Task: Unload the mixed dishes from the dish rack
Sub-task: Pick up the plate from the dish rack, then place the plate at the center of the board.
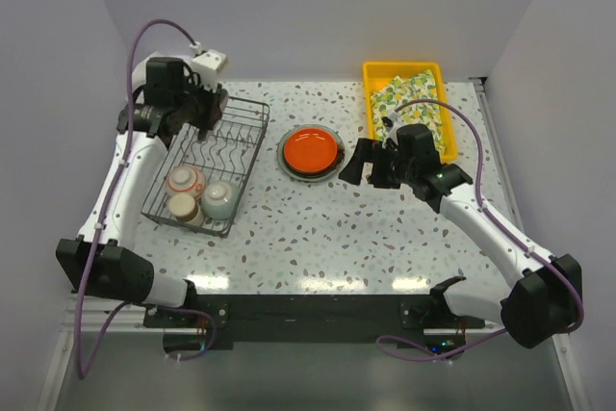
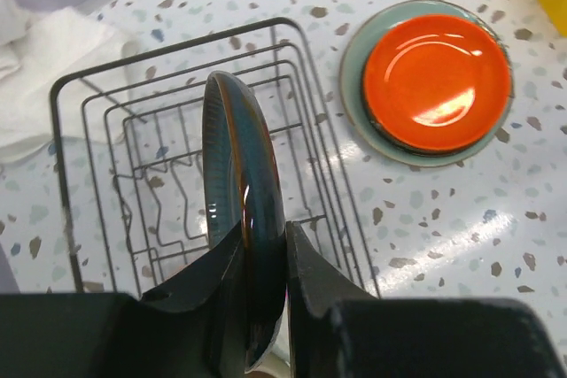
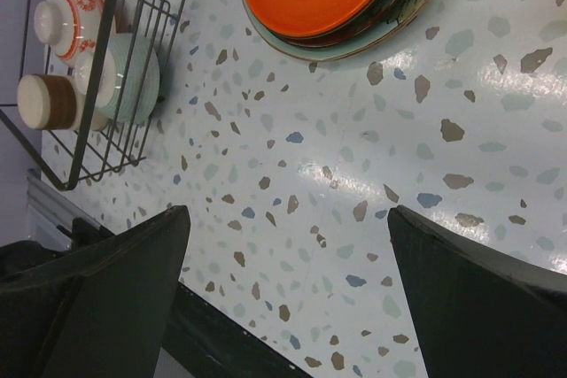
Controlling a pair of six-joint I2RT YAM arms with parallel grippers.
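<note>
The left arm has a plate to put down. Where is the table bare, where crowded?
Bare: the near table strip between dish rack and right arm, in front of the plate stack; the far strip between rack and yellow tray. Crowded: right of the stack, where the right gripper hangs open; cups fill the rack's near end.

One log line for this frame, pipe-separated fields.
left gripper: shut on dark teal plate, edge-up at dish rack | right gripper: open, empty | orange plate: tops plate stack | cups: in rack
</note>
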